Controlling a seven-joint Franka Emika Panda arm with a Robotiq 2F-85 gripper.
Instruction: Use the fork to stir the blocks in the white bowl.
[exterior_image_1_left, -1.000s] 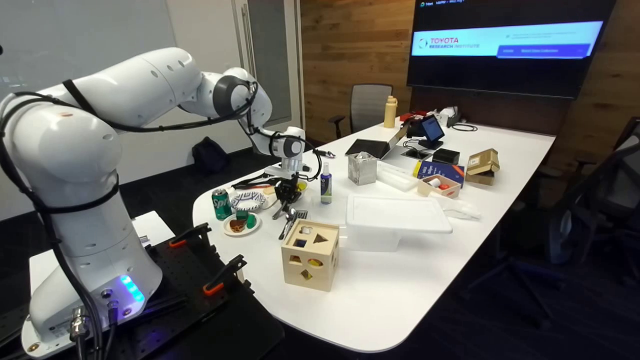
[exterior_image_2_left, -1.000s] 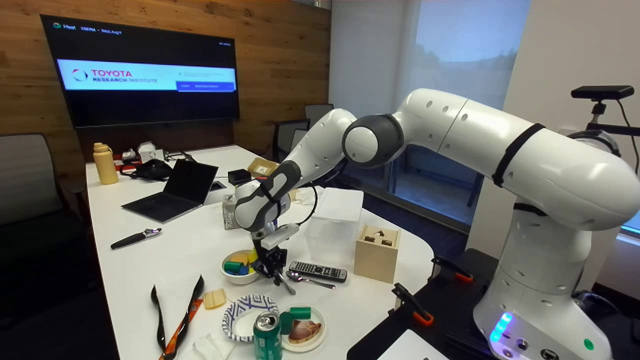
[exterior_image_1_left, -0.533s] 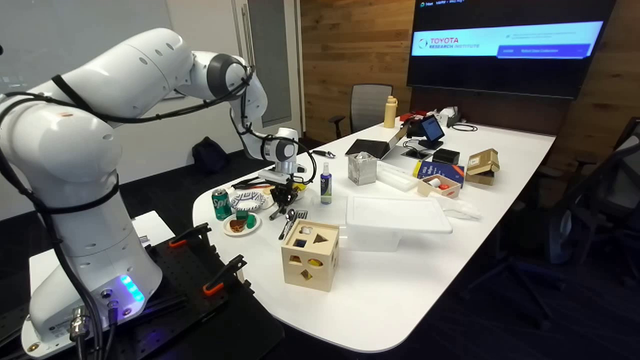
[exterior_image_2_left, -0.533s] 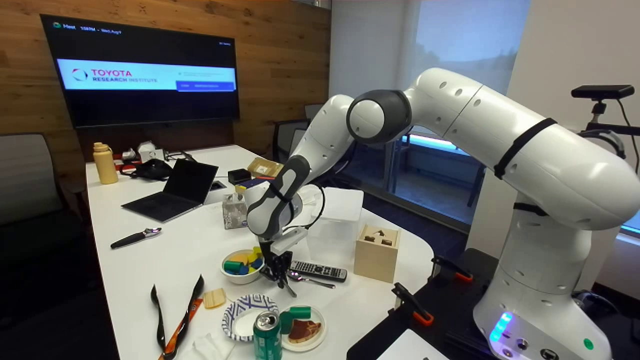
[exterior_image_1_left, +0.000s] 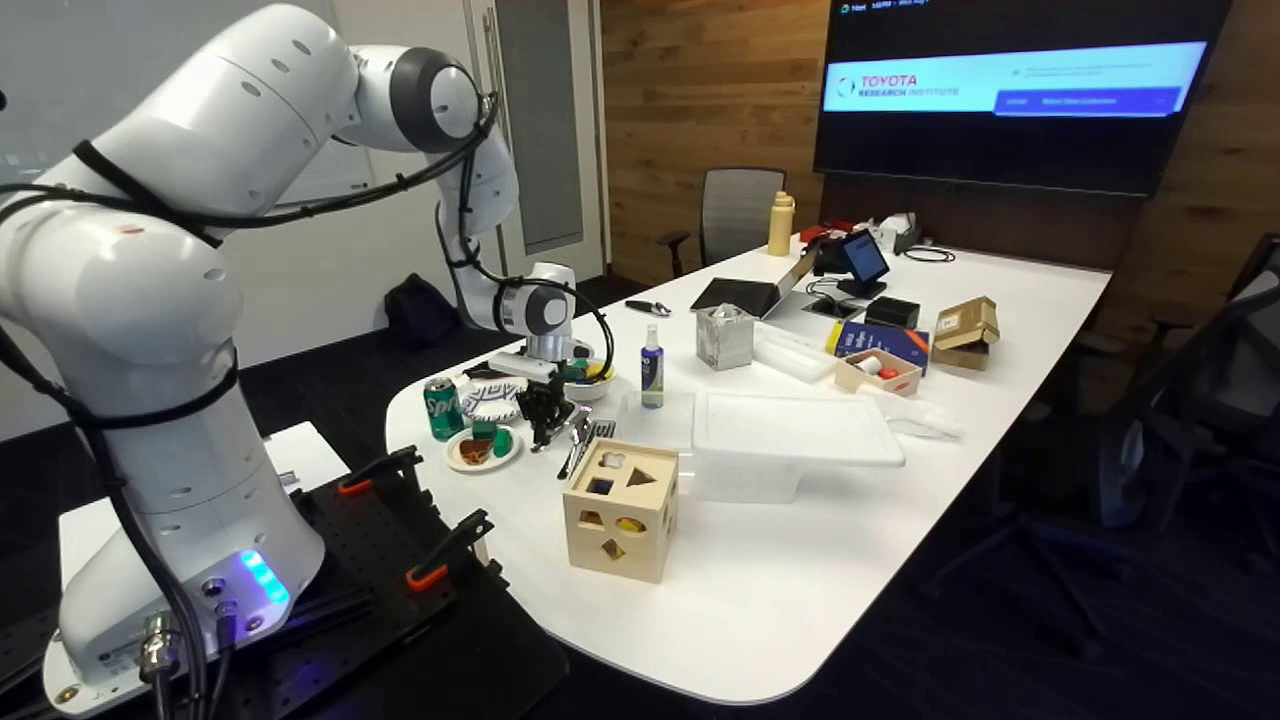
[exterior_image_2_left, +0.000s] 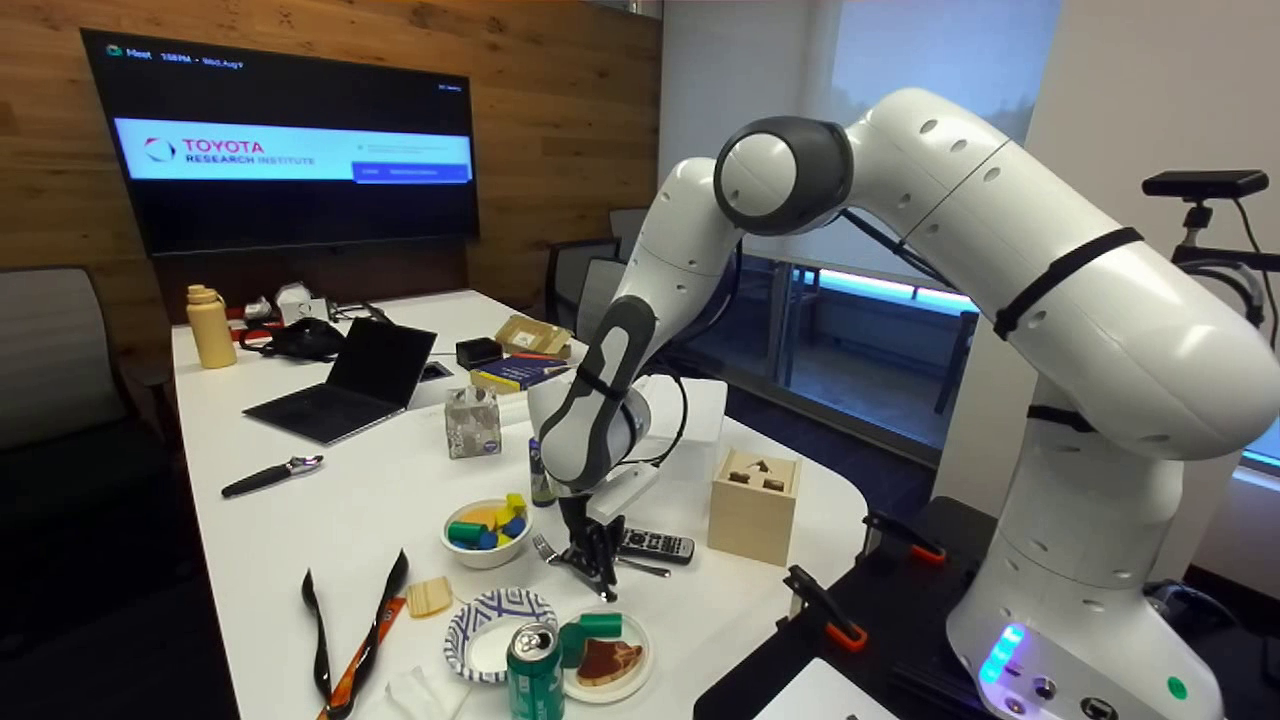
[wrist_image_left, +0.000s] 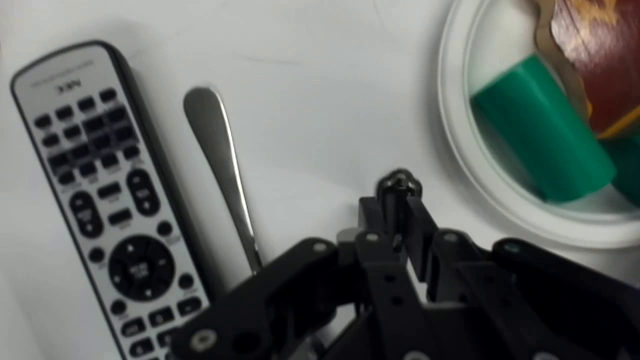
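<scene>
The white bowl stands on the table and also shows behind the gripper in an exterior view. It holds several coloured blocks, green, blue, yellow and orange. My gripper is shut on the fork and is away from the bowl, toward the robot base. The fork's tines stick out on the bowl side, outside the bowl. In the wrist view the shiny end of the fork's handle shows between the fingertips. The fork is low over the table; I cannot tell if it touches.
A remote and a spoon lie beside the gripper. A small plate with a green cylinder and toy meat is close on the other side. A wooden box with holes, a Sprite can, a patterned plate and a spray bottle stand around.
My gripper has moved away from beside the bowl toward the robot base, carrying the fork. The elbow has risen. The fork's tines and the bowl have come out from behind the gripper.
</scene>
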